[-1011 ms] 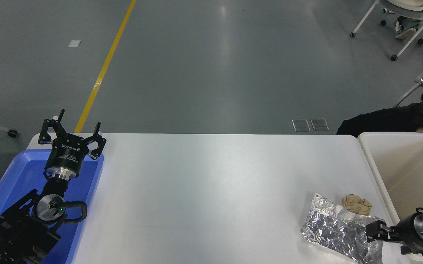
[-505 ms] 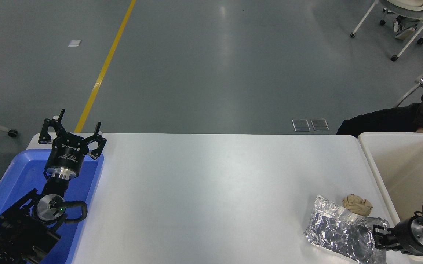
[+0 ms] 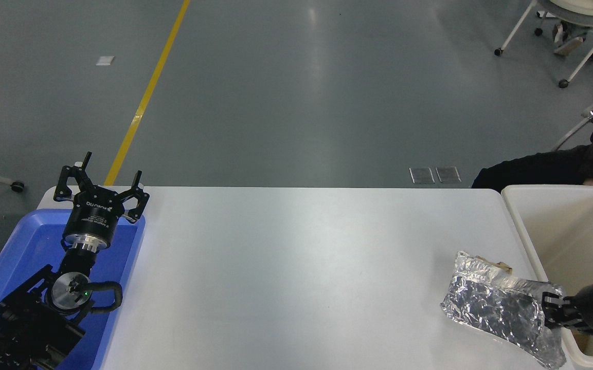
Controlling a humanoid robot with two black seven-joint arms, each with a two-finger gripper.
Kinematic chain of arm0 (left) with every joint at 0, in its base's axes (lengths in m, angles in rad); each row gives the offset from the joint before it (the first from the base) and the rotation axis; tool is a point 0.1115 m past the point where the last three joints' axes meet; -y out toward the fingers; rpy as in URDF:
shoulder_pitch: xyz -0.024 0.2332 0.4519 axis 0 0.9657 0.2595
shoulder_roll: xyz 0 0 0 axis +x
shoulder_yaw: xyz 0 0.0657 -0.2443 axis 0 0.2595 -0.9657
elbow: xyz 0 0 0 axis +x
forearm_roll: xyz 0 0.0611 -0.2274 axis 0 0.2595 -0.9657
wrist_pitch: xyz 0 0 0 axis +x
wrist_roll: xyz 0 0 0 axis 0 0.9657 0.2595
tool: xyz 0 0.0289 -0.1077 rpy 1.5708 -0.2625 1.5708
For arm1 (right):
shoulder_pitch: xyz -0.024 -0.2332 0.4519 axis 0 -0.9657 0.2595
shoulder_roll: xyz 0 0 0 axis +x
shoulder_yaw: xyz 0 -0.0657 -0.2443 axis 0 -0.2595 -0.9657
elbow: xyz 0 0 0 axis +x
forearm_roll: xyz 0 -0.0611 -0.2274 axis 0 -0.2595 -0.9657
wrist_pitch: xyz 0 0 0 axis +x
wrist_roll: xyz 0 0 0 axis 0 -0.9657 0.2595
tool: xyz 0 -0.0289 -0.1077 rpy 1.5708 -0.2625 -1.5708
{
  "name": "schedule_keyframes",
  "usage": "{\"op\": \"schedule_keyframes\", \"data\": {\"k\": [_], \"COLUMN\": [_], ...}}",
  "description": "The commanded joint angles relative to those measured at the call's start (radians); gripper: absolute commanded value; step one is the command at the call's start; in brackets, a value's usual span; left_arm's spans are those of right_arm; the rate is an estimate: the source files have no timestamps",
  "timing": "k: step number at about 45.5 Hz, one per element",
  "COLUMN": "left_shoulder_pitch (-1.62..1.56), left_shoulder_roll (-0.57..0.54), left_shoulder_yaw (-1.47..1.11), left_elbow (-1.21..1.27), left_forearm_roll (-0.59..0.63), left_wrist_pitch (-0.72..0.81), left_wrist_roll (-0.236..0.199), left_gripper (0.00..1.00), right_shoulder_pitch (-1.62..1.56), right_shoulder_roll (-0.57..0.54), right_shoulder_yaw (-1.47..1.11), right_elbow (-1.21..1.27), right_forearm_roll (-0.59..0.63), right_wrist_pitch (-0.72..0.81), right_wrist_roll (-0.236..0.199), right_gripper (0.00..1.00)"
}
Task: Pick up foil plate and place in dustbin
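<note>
Foil plate (image 3: pixel 497 304) lifted toward dustbin (image 3: pixel 520 226), right gripper (image 3: pixel 551 312) clamped on it

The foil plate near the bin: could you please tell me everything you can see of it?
The foil plate is crinkled, shiny silver foil, roughly rectangular with a raised rim. It sits tilted at the table's right end, its right corner reaching the dustbin rim. The right gripper grips its right edge. A tan scrap peeks out behind it.
</note>
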Motion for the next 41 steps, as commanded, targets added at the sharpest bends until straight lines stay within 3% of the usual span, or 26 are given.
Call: {"op": "schedule_keyframes", "data": {"k": [1,6,15,26,41], "left_shoulder_pitch": [-0.001,-0.001,0.001,0.001,0.001], "left_shoulder_roll": [0.001,0.001,0.001,-0.001,0.001], "left_shoulder_yaw": [0.001,0.001,0.001,0.001,0.001], "left_elbow": [0.0,0.0,0.0,0.0,0.0], "left_forearm_roll": [0.0,0.0,0.0,0.0,0.0], "left_wrist_pitch": [-0.001,-0.001,-0.003,-0.002,-0.003], "left_wrist_roll": [0.001,0.001,0.001,0.001,0.001], "left_gripper": [1.0,1.0,1.0,1.0,1.0], "right_shoulder_pitch": [0.408,0.692,1.118,1.338,1.43], "right_shoulder_roll": [-0.051,-0.007,0.197,0.378,0.401], "right_shoulder_yaw": [-0.305,-0.541,-0.86,-0.882,-0.891], "right_elbow": [0.125,0.171,0.307,0.348,0.346], "right_forearm_roll": [0.076,0.1,0.244,0.329,0.341], "right_wrist_pitch": [0.043,0.065,0.103,0.254,0.355], "right_wrist_roll": [-0.001,0.001,0.001,0.002,0.001], "right_gripper": [0.0,0.0,0.0,0.0,0.0]}}
